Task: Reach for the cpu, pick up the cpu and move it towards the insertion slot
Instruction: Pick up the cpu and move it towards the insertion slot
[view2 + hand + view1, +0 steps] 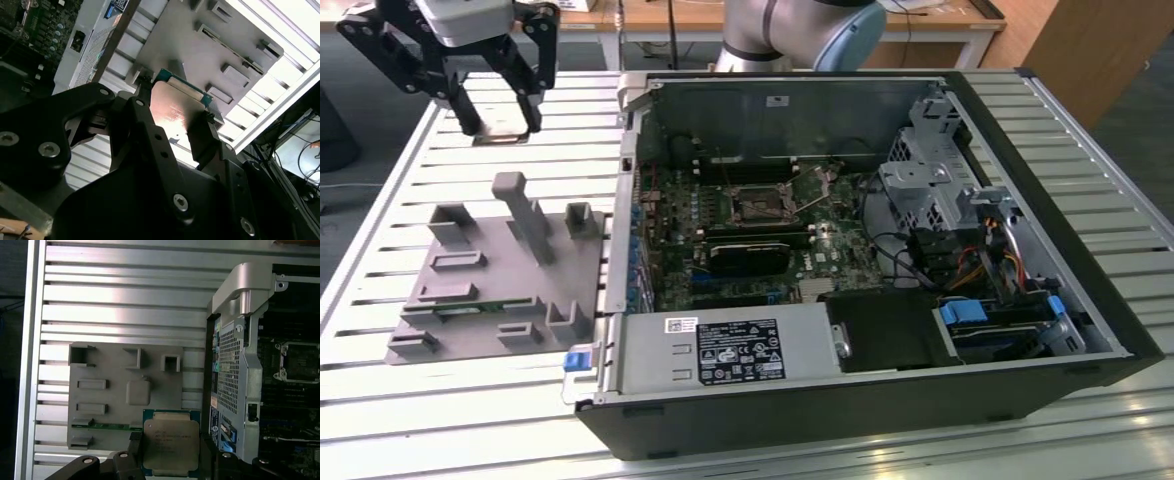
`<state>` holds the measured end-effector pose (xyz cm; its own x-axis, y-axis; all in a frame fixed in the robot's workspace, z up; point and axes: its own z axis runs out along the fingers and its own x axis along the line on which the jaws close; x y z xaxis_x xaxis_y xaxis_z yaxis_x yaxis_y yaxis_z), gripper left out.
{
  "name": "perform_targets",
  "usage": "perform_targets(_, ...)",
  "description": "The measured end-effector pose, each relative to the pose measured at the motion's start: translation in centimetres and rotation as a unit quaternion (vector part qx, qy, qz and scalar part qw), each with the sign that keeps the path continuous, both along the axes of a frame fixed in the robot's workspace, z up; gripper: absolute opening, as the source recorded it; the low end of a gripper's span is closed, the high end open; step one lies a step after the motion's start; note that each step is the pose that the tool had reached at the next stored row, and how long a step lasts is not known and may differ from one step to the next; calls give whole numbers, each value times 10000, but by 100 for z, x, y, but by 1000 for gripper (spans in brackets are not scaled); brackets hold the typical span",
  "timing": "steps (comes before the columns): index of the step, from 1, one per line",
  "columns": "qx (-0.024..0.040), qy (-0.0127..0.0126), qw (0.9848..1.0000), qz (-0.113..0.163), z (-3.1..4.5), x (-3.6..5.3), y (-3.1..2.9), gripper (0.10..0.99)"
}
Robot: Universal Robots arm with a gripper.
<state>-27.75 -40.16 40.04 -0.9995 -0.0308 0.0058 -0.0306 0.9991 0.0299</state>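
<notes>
chip held in the pincer, up above the bench

the cpu (171, 446) sits between the pincer's two black fingers, its silver top and green rim showing in the first wrist view. in the second wrist view the cpu (175, 107) appears as a shiny plate with a teal edge, and the fingers (202, 137) press against its opposite sides, so the pincer (172, 117) is pinching the cpu.

in the exterior view the pincer (491, 125) hangs high over the far corner of the slatted metal bench (467, 420), on the exterior view's left, well apart from the open computer case (881, 400).

below the chip in the first wrist view lies a grey holder plate (105, 400) with raised blocks and pockets; a narrow green memory stick (107, 426) lies in one of its grooves. the same plate (494, 290) rests flat on the bench just beside the case in the exterior view.

the insertion slot (758, 204), a square socket with a silver frame and dark centre, lies on the motherboard inside the case, beside a long black heatsink (750, 256). it also shows in the first wrist view (299, 362).
</notes>
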Motion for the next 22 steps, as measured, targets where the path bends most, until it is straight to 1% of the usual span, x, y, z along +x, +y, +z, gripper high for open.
perform_targets(10, 0, 0, 10000, -3, -3, 236, 14, 541)
perform_targets(22, 0, 0, 10000, -6, -11, 545, 91, 541)
